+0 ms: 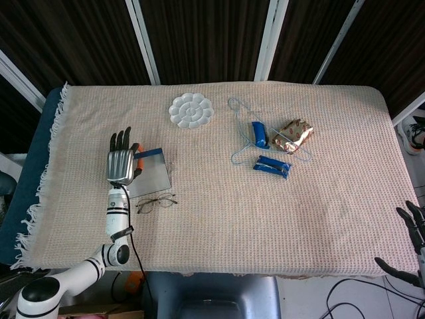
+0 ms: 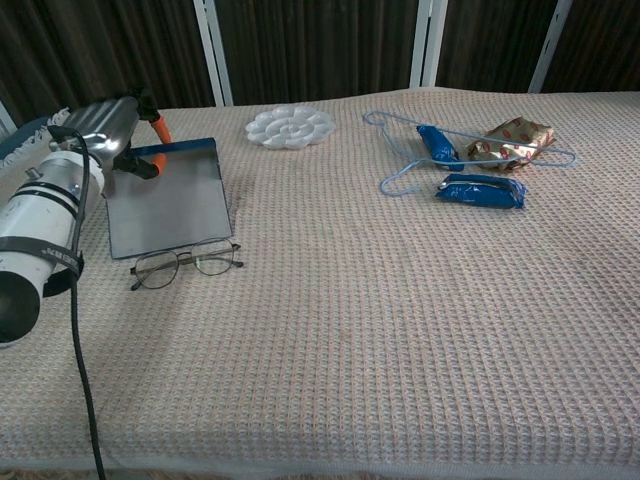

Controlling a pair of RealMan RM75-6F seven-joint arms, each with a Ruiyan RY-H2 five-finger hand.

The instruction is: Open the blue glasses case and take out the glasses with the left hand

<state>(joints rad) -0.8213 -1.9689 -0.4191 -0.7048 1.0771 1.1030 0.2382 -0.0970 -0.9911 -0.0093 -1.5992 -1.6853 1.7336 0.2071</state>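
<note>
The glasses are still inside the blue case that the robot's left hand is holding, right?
Not quite. The left hand does hold the flat blue glasses case, but the thin wire-framed glasses are not inside it. They lie on the beige woven tablecloth, just past the case's near edge. The chest view shows this most clearly, and the head view agrees.

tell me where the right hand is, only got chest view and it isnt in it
Observer: In the head view the right hand hangs off the table past its near right corner, fingers apart, holding nothing.
Operator: ok and the left, its wrist blocks my view of the fingers
Observer: From above, the left hand lies palm down at the left edge of the blue glasses case, its orange thumb and index fingertips on the case's far left corner and the other fingers stretched out beyond it.
</note>
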